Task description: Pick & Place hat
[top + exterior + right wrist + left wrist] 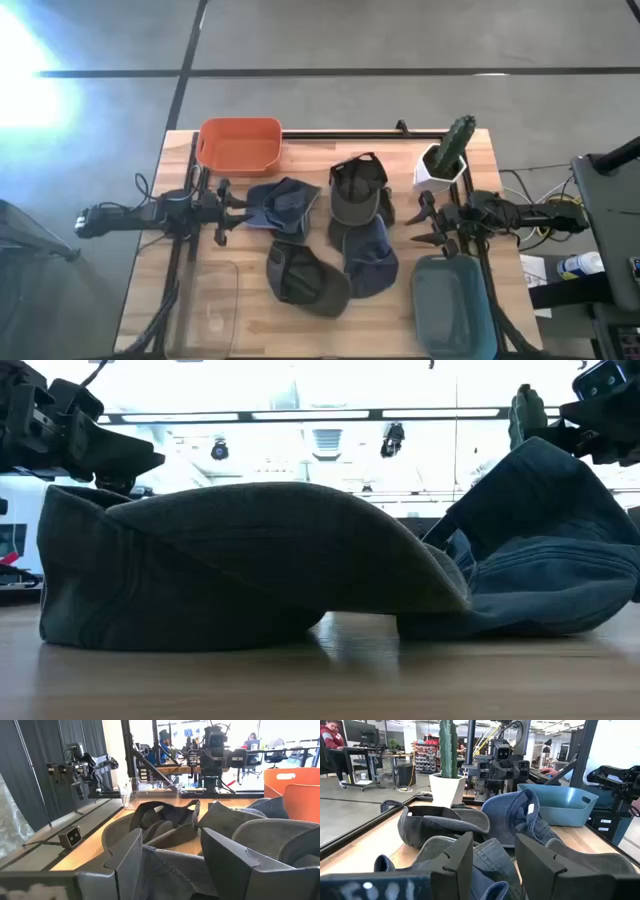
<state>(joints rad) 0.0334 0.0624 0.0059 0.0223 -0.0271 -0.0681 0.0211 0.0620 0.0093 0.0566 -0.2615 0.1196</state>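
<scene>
In the middle of the worktop (150, 300) lie at least five hats (330, 235), none in a bin. The left gripper (222, 212) and right gripper (420, 227) hang part open, holding nothing. All work remains.

Low view: olive cap (250, 560) fills frame, hides worktop beyond; blue cap (540, 560) cut off at right edge.

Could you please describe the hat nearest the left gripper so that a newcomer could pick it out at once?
Start at the orange bin on the far edge of the wooden table, then come straight toward the near edge. Right there lies a blue denim cap, just in front of the open left gripper. It is the blue hat beside the orange bin; the other blue cap lies beside the teal bin.
</scene>
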